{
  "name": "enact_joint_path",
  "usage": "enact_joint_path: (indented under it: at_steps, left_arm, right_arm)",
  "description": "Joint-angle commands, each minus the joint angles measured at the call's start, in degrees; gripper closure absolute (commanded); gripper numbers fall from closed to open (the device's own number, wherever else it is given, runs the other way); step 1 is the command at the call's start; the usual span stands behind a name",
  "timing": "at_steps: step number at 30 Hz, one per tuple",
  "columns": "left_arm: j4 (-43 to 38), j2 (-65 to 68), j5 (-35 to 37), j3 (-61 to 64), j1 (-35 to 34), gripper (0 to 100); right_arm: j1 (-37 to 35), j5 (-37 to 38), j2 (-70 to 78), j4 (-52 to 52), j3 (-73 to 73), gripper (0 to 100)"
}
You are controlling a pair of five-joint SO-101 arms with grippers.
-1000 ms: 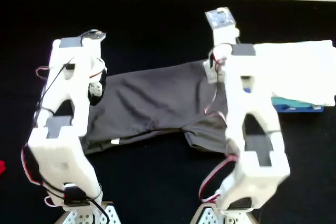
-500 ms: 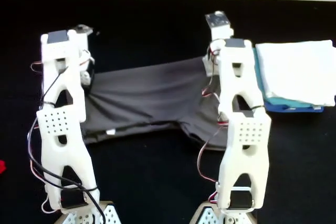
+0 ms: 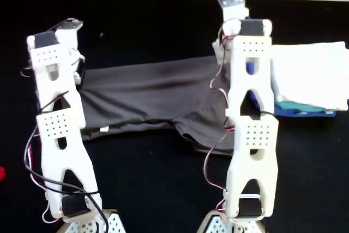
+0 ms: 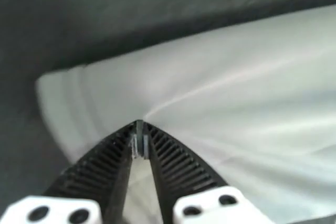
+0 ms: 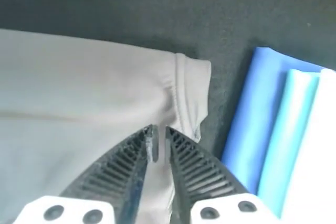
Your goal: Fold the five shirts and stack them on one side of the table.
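A dark grey shirt (image 3: 152,102) lies stretched across the middle of the black table (image 3: 152,31). My left gripper (image 4: 139,141) is shut on the shirt's cloth (image 4: 220,98) near its left end, with folds running out from the fingertips. My right gripper (image 5: 157,142) is nearly shut over the same shirt (image 5: 79,87) close to its hemmed right edge. In the high view both arms stand over the shirt, the left arm (image 3: 54,107) at its left end and the right arm (image 3: 248,107) at its right end. Folded shirts (image 3: 308,80) are stacked at the table's right side.
The stack (image 5: 283,124) holds a white shirt on top, with a teal and a blue one under it, right beside the grey shirt's hem. A red thing (image 3: 2,174) shows at the left edge. Bare black table lies behind and in front of the shirt.
Both arms have straightened and reached farther back, pulling the grey shirt away from the front edge and stretching it flatter between them.
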Motion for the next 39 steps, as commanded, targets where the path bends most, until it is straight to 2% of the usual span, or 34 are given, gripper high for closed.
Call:
enact_joint_path:
  at_steps: [1, 7, 10, 14, 18, 22, 28, 33, 39]
  left_arm:
    - [0.7, -13.8, 0.2, 9.3, 0.8, 99]
    - [0.2, -38.7, 1.0, 42.9, 3.7, 99]
    - [-5.2, -47.3, 1.0, 60.6, 4.2, 99]
    - [-19.6, -55.1, 0.9, 81.7, 3.0, 99]
    - [-31.3, -59.4, 0.9, 95.2, 2.2, 99]
    - [-38.0, -59.6, 0.9, 102.7, 0.7, 99]
    - [-38.7, -60.2, 1.0, 106.4, -2.0, 99]
    - [-38.6, -60.3, 1.0, 106.9, -3.8, 99]
    - [-37.5, -64.0, 1.2, 107.1, -3.5, 99]
  right_arm:
    - [-1.4, -0.5, -0.9, 4.3, -9.5, 96.2]
    - [-2.1, -1.7, -2.4, 4.4, -11.0, 96.2]
    - [-2.7, -4.8, -9.0, 4.4, -3.9, 96.2]
    - [-6.6, -5.5, -23.0, 4.3, 21.4, 96.2]
    - [-10.6, -5.5, -35.4, 0.2, 48.8, 97.4]
    - [-13.5, -5.5, -45.8, -11.7, 72.6, 99.2]
    - [-18.7, -5.3, -55.9, -29.8, 99.3, 99.1]
    - [-19.8, -5.1, -55.5, -40.0, 107.9, 99.0]
    - [-23.3, -5.0, -52.6, -39.6, 109.0, 98.9]
